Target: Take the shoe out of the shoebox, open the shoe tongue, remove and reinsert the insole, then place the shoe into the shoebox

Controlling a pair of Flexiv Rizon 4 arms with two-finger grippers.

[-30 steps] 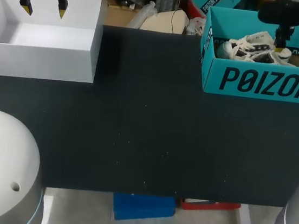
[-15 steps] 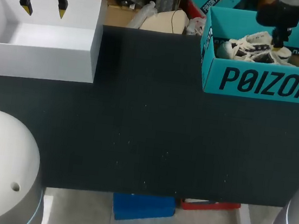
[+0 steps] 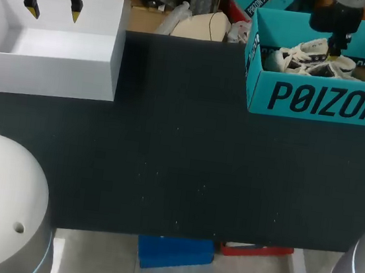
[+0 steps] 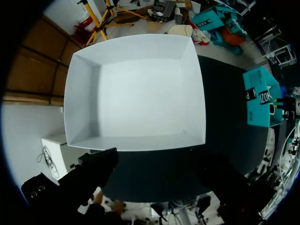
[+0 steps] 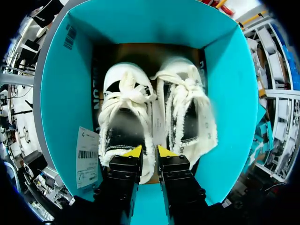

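Note:
Two white shoes with frayed edges lie side by side in the teal shoebox (image 3: 320,100) at the table's back right. In the right wrist view my right gripper (image 5: 150,152) is down inside the shoebox (image 5: 61,93) at the heel end. Its fingers are nearly together, coming down over the inner side wall of one shoe (image 5: 124,108), right beside the other shoe (image 5: 187,108). From the head view, the right gripper (image 3: 333,52) covers part of the shoes (image 3: 302,55). My left gripper (image 3: 51,8) hangs open over the white box (image 3: 50,74) at the back left, holding nothing.
The black table mat (image 3: 179,163) spreads between the two boxes and to the front edge. The white box (image 4: 136,89) shows nothing inside it in the left wrist view. A paper label (image 5: 86,154) sticks to the shoebox's inner wall beside my right gripper.
My right gripper's fingers have drawn closer together above the shoe's edge, and the gripper has shifted slightly left in the shoebox. The left arm has not moved.

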